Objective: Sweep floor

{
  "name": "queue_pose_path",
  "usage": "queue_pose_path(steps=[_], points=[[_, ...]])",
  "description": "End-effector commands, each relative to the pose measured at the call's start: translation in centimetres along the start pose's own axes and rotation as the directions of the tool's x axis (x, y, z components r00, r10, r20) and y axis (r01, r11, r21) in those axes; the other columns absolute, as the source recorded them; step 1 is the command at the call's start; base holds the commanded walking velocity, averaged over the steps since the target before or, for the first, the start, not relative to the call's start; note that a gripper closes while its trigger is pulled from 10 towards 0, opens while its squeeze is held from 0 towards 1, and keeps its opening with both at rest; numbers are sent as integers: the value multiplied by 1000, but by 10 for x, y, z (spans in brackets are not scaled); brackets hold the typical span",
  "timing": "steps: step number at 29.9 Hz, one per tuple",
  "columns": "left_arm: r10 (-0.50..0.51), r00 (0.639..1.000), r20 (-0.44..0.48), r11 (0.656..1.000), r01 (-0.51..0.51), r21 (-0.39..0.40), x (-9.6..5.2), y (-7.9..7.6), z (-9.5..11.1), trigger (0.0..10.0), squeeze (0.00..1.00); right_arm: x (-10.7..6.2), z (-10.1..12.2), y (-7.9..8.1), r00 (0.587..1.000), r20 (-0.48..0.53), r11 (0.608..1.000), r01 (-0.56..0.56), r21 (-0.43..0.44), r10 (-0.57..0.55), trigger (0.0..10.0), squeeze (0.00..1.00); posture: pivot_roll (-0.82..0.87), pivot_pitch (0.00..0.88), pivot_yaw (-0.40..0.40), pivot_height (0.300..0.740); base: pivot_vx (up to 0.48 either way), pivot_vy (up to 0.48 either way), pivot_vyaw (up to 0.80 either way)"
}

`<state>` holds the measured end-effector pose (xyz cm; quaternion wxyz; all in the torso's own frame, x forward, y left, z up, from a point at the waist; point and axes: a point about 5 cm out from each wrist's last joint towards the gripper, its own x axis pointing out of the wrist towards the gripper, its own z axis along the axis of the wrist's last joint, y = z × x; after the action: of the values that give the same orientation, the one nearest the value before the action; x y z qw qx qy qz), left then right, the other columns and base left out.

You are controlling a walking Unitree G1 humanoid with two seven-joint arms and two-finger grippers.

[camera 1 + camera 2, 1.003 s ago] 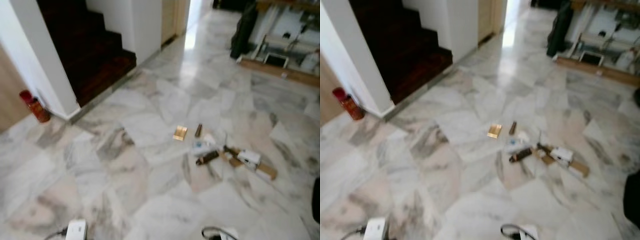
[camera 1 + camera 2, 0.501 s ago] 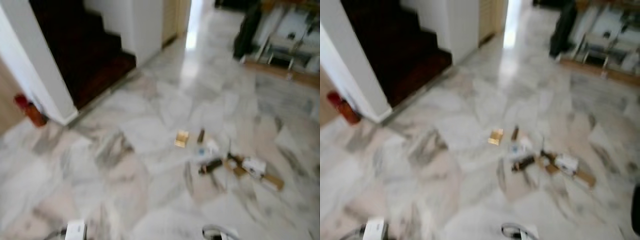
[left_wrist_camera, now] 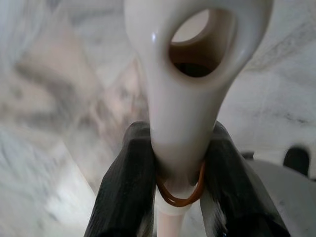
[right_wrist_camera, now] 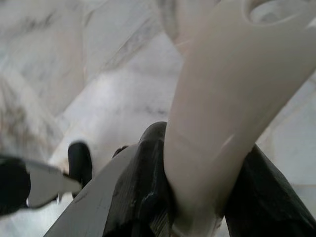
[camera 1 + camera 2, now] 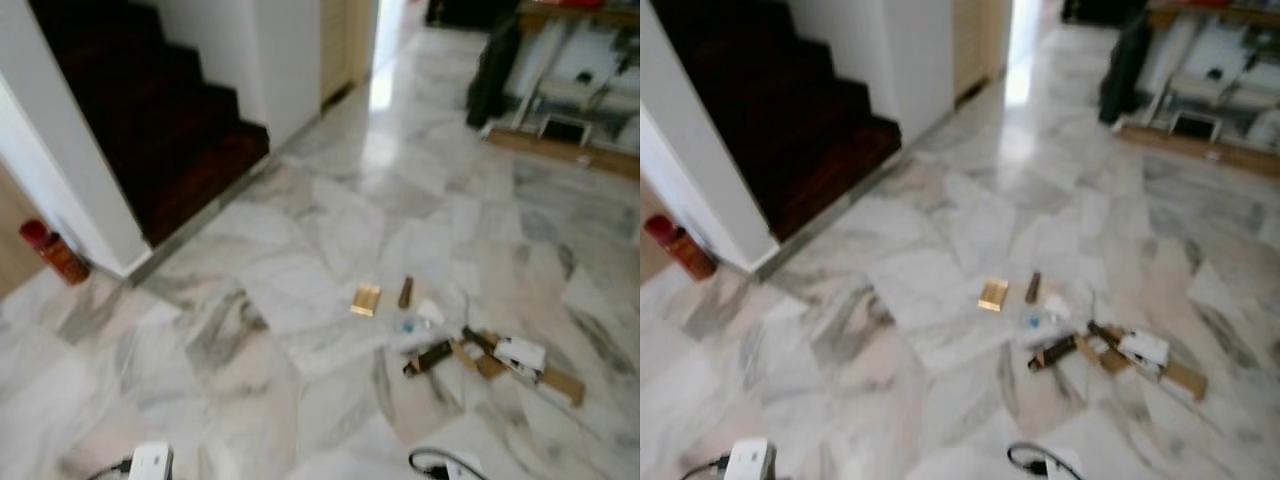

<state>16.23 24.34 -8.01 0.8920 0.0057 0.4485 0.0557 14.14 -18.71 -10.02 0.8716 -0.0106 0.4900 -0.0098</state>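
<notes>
A small heap of litter lies on the marble floor ahead, slightly to my right: a gold card (image 5: pixel 366 298), a short brown cylinder (image 5: pixel 406 292), a dark tube (image 5: pixel 428 358), a white packet (image 5: pixel 520 353) and a cardboard strip (image 5: pixel 560 384). In the left wrist view my left gripper (image 3: pixel 177 163) is shut on a white plastic handle (image 3: pixel 192 98) with a hanging hole at its end and an orange rubber band below. In the right wrist view my right gripper (image 4: pixel 207 192) is shut on another white plastic handle (image 4: pixel 227 98). What each handle belongs to is out of view.
Dark wooden stairs (image 5: pixel 150 130) rise at the left behind a white wall end (image 5: pixel 60 150), with a red can (image 5: pixel 55 255) at its foot. A doorway (image 5: pixel 385 40) opens at the far middle. A black bag (image 5: pixel 495 60) and a cluttered low shelf (image 5: pixel 580 90) stand at the far right.
The whole picture has shifted a little and passed through blur, so the camera has moved. The litter lies as before on the floor.
</notes>
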Motion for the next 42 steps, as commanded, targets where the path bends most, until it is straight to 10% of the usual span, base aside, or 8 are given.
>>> queue_pose_path(steps=[1,17,42], points=[[-16,1000,23,999,16,28,3,-3,10,10000,0,0,-7,11,999,-24,999,-26,44,27,10000,0,-71,0,113,740,281,0,-800],[-27,998,61,999,26,23,5,-6,23,10000,0,7,26,24,999,23,997,-40,65,39,10000,0,-11,1,101,740,280,0,-97],[-60,995,79,998,62,-12,4,-15,16,10000,0,4,17,-4,1000,-5,1000,8,15,-8,10000,0,7,22,55,740,155,0,-398]])
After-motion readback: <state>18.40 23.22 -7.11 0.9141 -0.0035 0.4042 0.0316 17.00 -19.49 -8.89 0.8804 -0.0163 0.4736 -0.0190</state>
